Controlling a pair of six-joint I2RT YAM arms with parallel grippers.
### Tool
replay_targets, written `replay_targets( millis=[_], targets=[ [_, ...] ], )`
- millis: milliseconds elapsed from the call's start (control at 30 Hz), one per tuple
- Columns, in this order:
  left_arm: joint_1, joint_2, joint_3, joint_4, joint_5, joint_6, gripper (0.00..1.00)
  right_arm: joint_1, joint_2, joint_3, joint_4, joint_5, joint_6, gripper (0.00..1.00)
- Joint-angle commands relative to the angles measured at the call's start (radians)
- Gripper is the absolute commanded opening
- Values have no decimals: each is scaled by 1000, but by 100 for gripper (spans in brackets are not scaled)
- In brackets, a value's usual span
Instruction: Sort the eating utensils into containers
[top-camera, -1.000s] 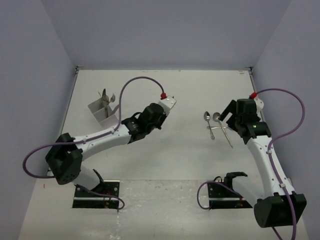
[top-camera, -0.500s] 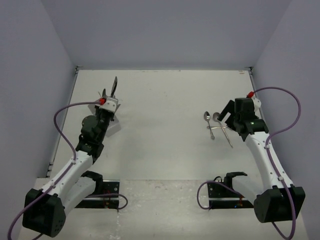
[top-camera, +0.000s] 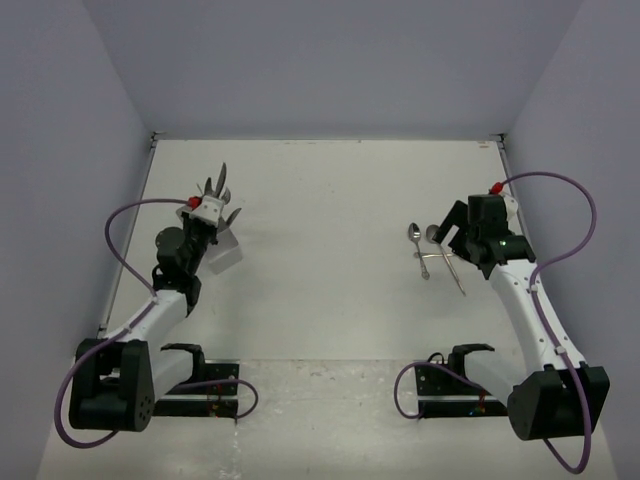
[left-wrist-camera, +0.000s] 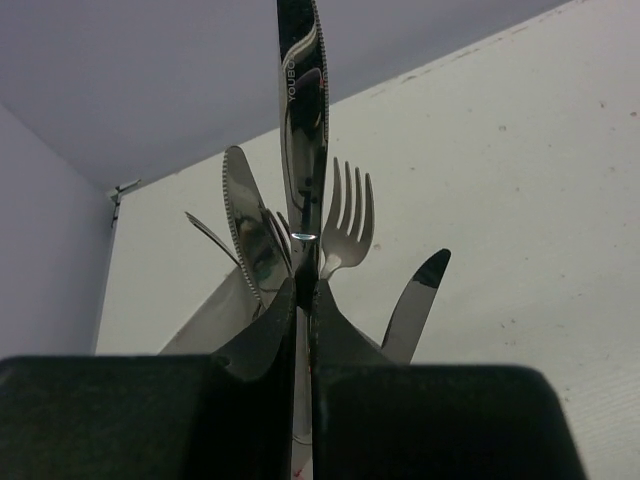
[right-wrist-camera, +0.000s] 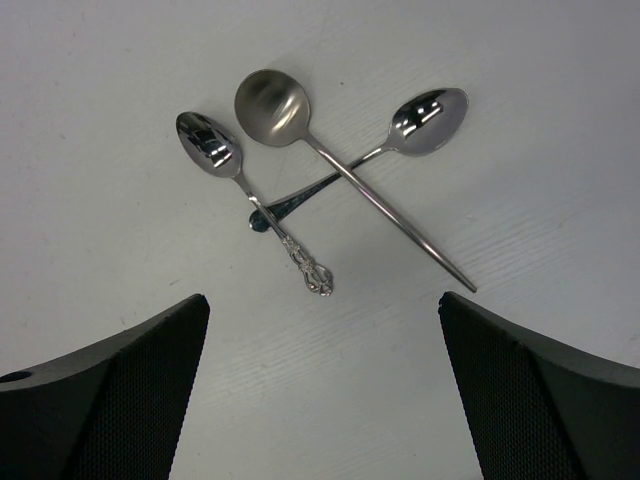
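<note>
Open table (top-camera: 320, 270) separates the holder (top-camera: 228, 256) from crossed spoons (right-wrist-camera: 338, 178).

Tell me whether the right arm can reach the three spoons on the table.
Probably yes. The right gripper hangs open by the spoons, nothing stands between, though their crossed handles may complicate a grip.

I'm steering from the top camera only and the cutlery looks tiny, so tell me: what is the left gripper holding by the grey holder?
Observer: The left wrist view shows the left gripper shut on a table knife, blade pointing up.
Operator: Anything in the holder already?
Observer: At least a fork and a serrated knife stand in the cutlery holder, tips up.
Operator: And what's under the right gripper?
Observer: The right gripper is wide open above three spoons lying on the table with their handles crossing.
</note>
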Motion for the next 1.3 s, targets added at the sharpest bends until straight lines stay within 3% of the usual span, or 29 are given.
replay_targets(
  millis=[0,167,367,433,467,633,667,833,933,967,1033,1067,1167,1267],
  targets=[
    [23,41,11,118,31,-17,0,-4,-1,45,18,1,-15,99],
    [39,52,-25,126,43,-31,0,-2,-9,37,27,9,-19,99],
    [39,5,30,-49,62,-25,2,-4,11,31,47,-12,-15,99],
    [39,-23,58,-150,63,-42,19,-4,17,33,49,-20,-17,99],
    [39,-47,60,-169,57,-57,36,-2,20,31,49,-20,-16,99],
    [39,-129,63,-198,37,-88,70,-4,35,42,69,-37,-32,99],
    [39,-147,69,-206,31,-99,100,-4,41,45,72,-46,-38,99],
    [39,-150,205,-344,10,-160,100,-2,96,51,78,-52,-88,99],
    [39,-94,364,-500,-3,-253,100,-4,174,63,61,14,-92,99],
    [39,-48,410,-540,2,-345,100,-4,202,75,49,33,-95,99],
    [39,6,532,-635,32,-434,100,-4,288,103,27,63,-149,99],
    [39,58,564,-664,122,-479,100,-7,313,111,12,77,-152,99],
    [27,121,618,-686,236,-533,100,-33,377,96,-10,54,-172,99],
    [-68,130,618,-669,188,-522,100,-69,455,102,-4,-11,-215,99]
  ],
)
